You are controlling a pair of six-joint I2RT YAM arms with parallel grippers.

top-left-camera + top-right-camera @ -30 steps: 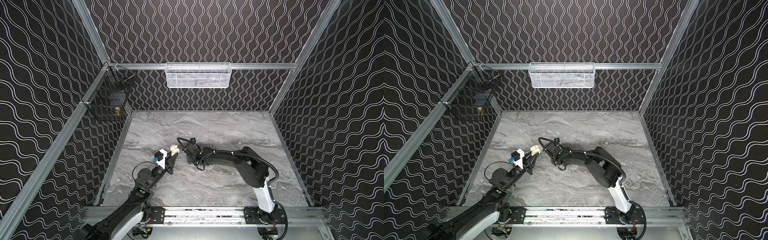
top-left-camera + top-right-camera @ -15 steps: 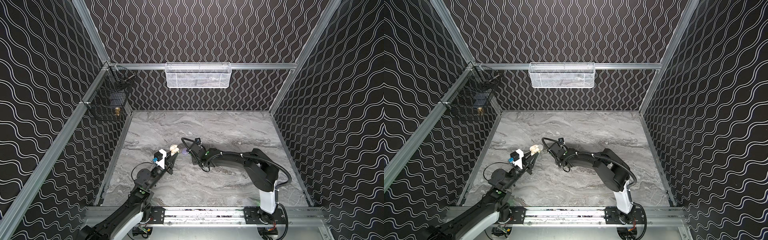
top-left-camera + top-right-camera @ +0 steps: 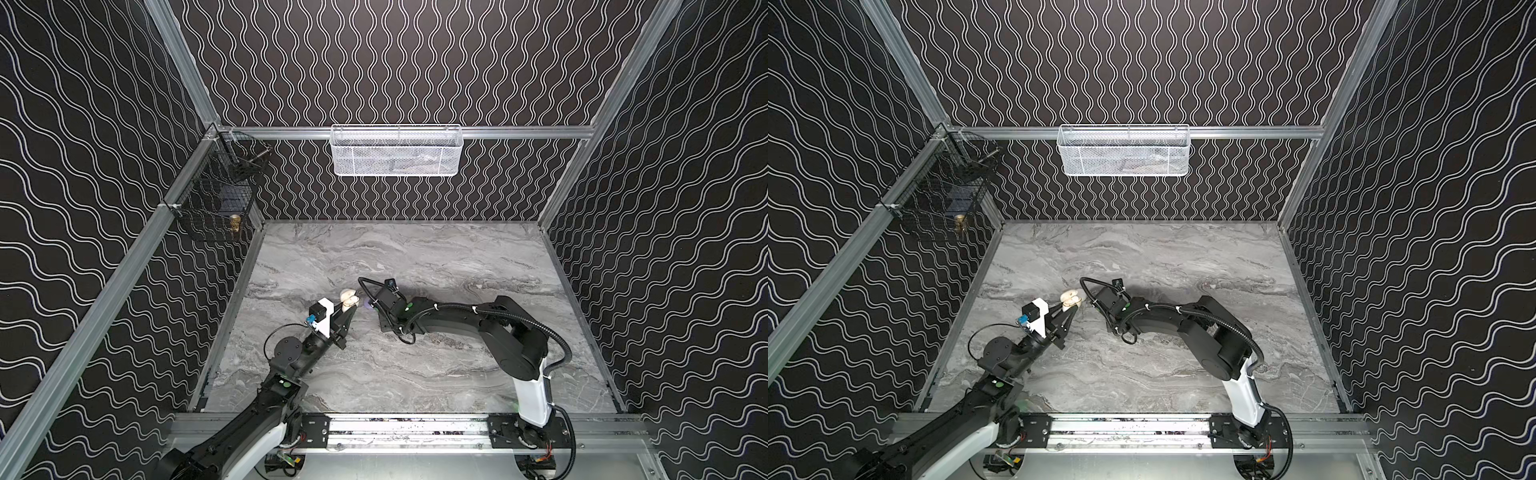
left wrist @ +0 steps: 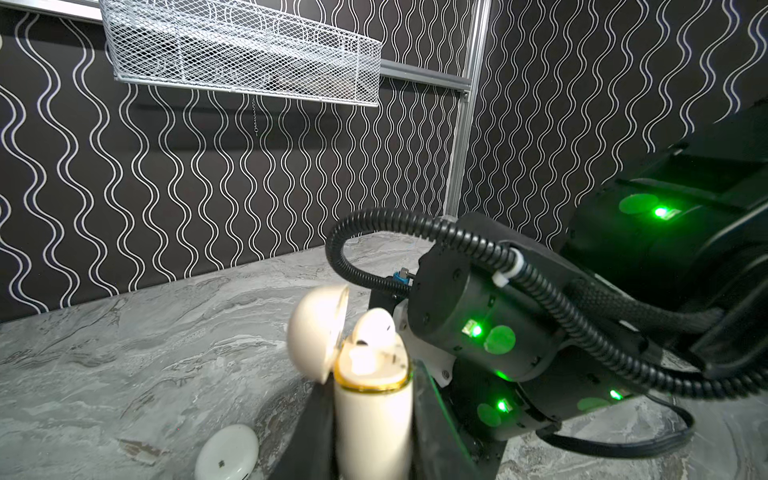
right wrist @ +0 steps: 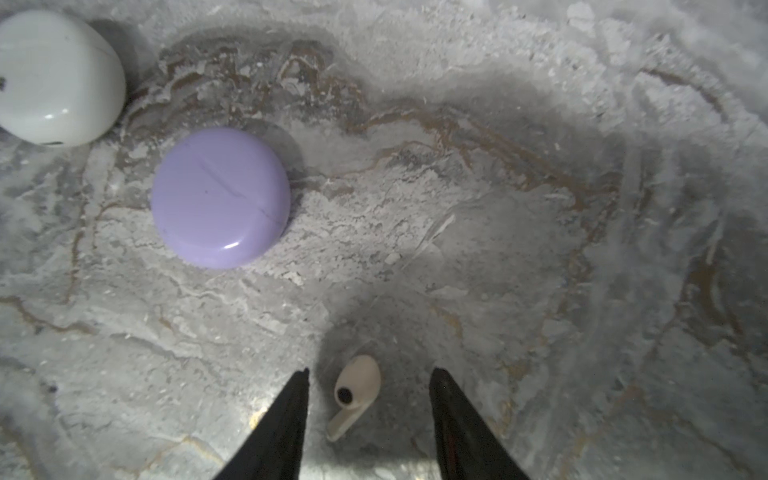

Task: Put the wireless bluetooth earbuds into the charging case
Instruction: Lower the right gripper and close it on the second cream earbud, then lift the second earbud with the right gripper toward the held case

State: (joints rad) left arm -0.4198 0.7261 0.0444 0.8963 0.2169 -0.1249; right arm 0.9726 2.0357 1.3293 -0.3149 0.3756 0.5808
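Observation:
My left gripper (image 4: 370,386) is shut on a cream charging case (image 4: 374,415), held upright with its lid (image 4: 318,332) hinged open. One off-white earbud (image 4: 374,328) stands in the case. Both top views show the case (image 3: 349,298) (image 3: 1072,299) left of centre, above the table. My right gripper (image 5: 370,370) is open and points down at the table. A loose off-white earbud (image 5: 358,384) lies flat between its fingers (image 5: 291,415), touching neither. The right wrist (image 3: 386,297) sits just right of the held case, and in the top views it hides its own jaws.
A closed lilac case (image 5: 220,197) and a closed white case (image 5: 54,79) lie on the marble table beyond the right gripper. The white case (image 4: 227,455) lies beside the left gripper. A white mesh basket (image 3: 397,149) hangs on the back wall, a black wire basket (image 3: 216,195) at the left.
The right arm's elbow has moved only slightly, while its wrist has stayed beside the held case. The left arm and the case have not moved.

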